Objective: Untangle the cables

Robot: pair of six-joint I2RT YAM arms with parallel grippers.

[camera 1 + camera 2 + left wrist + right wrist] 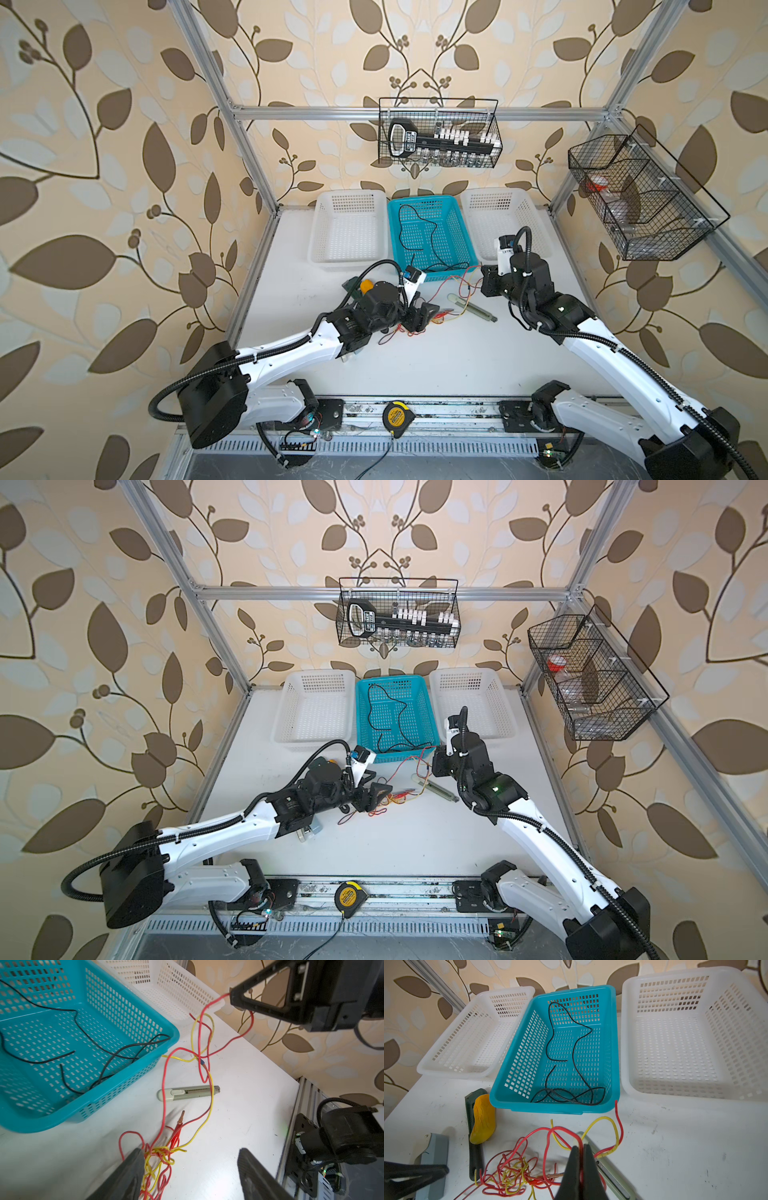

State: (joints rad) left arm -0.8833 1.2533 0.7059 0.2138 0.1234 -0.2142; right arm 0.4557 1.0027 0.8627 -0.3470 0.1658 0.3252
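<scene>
Red and yellow cables lie in a tangle (508, 1169) on the white table, seen in both top views (438, 319) (399, 798). My left gripper (191, 1159) is open and low over the table, with the knot (160, 1155) against one finger (133, 1167) and nothing clamped. My right gripper (580, 1147) is shut on a red cable (204, 1012), which runs up from the table to its tips (231, 998). A yellow cable (211, 1105) crosses and loops around that red strand. A black cable (575, 1053) lies apart inside the teal basket (556, 1108).
A pale green utility knife (187, 1094) lies under the cables. White baskets (349, 226) (503, 220) flank the teal one (467, 232). A black-handled tool (481, 1120) and a grey block (433, 1159) sit left of the tangle. A yellow tape measure (395, 415) rests on the front rail.
</scene>
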